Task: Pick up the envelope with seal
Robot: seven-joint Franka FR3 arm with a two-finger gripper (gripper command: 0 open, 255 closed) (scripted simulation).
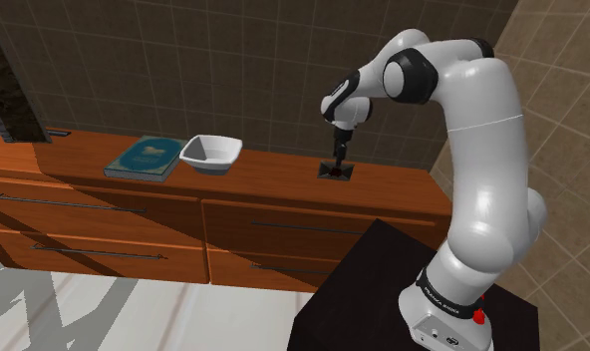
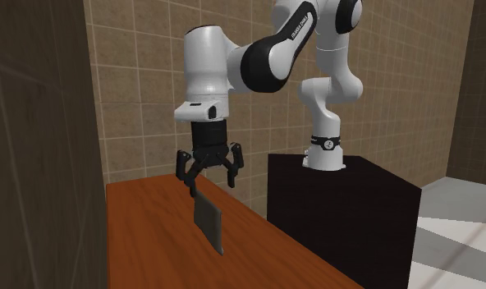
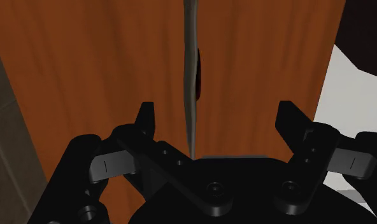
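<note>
Two black fingers (image 3: 146,121) are standing wide apart on my gripper (image 2: 208,179), and they are clasping nothing. I am seeing the grey envelope (image 2: 208,220) standing on edge, tilted, right below the gripper and over the wooden dresser top (image 2: 151,246). Its thin upper edge is running between the fingers and touching neither. A red seal (image 3: 200,76) is showing on one face. I am not able to tell whether its lower edge is resting on the wood. Farther along the top, a white bowl (image 1: 211,152) is sitting just beside a teal book (image 1: 144,157).
</note>
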